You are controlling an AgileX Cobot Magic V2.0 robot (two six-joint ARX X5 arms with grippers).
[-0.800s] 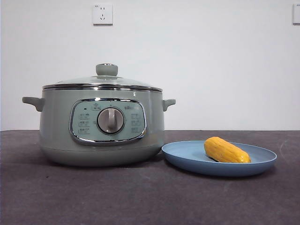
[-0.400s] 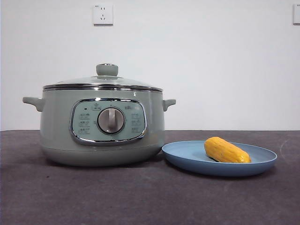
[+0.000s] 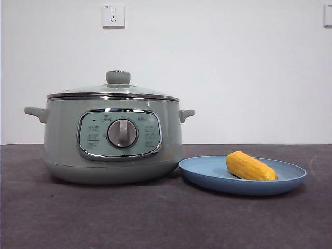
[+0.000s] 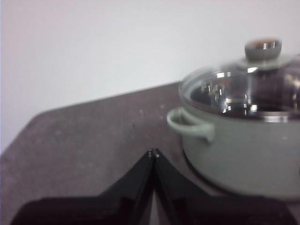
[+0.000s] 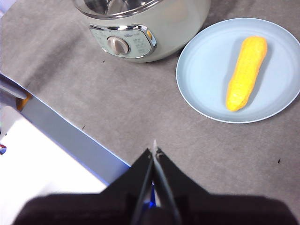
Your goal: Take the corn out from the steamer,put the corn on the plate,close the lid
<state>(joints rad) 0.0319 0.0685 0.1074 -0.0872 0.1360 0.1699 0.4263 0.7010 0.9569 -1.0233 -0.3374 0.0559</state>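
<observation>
Corn, a short yellow-orange cob with rounded ends (image 3: 250, 166), is lying on its side on the wide, shallow, light-blue round plate (image 3: 207, 174), toward one side of it and not touching the pot. The plate is sitting just beside the big round pale-green steamer pot (image 3: 62, 150) on the dark grey table (image 3: 155, 218). The low glass lid with its shiny rim and pale green knob (image 3: 118, 77) is sitting flat on the pot, so all three jobs are looking done. The left gripper (image 4: 153, 153) is hanging beside the pot's small side handle (image 4: 190, 124), not touching it, with its two black jaws pressed together and nothing between them. The right gripper (image 5: 154, 150) is hanging over bare table, well apart from the plate, with its jaws also pressed together and empty. The cob is looking light and stiff, but round and a bit bumpy, so it could roll; the best place to pinch it is probably across the fat middle, not the rounded tips. The glass lid is looking heavier and easy to break, and the knob on top is the safe spot to hold. A white wall socket (image 3: 113, 15) is sitting high on the wall behind.
</observation>
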